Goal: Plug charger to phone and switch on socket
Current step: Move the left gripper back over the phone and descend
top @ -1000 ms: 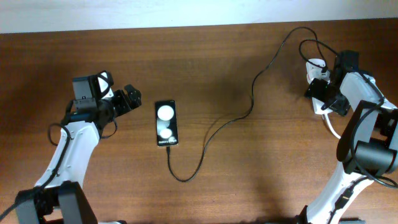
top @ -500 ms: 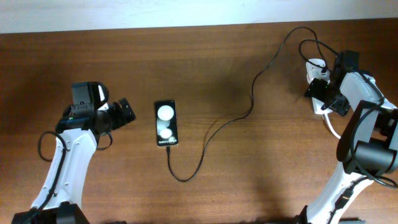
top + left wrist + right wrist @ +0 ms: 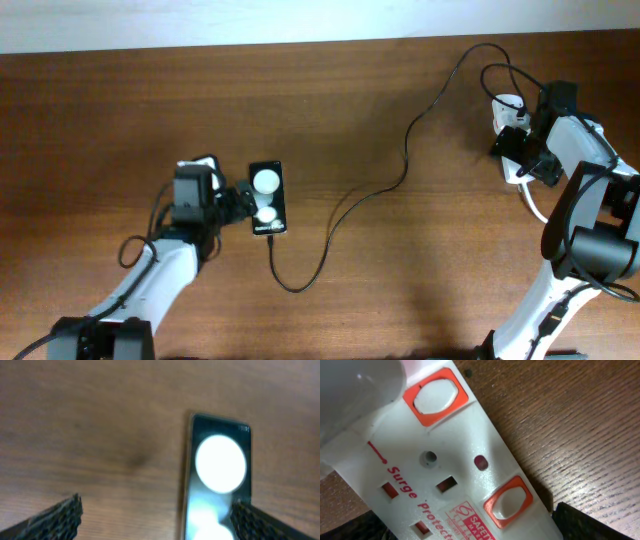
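Note:
The black phone (image 3: 267, 198) lies flat at centre-left, its screen lit with two white round spots; it also shows in the left wrist view (image 3: 217, 472). The thin black charger cable (image 3: 345, 210) runs from the phone's near end in a loop across the table to the white socket strip (image 3: 508, 103) at the far right. My left gripper (image 3: 244, 200) is open at the phone's left edge, and in its wrist view (image 3: 156, 506) one finger overlaps the screen. My right gripper (image 3: 522, 150) is open and straddles the strip (image 3: 460, 465), near a red-framed switch (image 3: 505, 502).
A thick white cord (image 3: 535, 205) leaves the strip towards the near right. A second red-framed switch (image 3: 436, 397) sits further along the strip. The table's far edge meets a white wall (image 3: 300, 20). Bare wood lies between the phone and the strip.
My left arm has swung from the left side rightwards and nearer, bringing its gripper up to the phone's left edge. The right arm, phone and cable have not moved.

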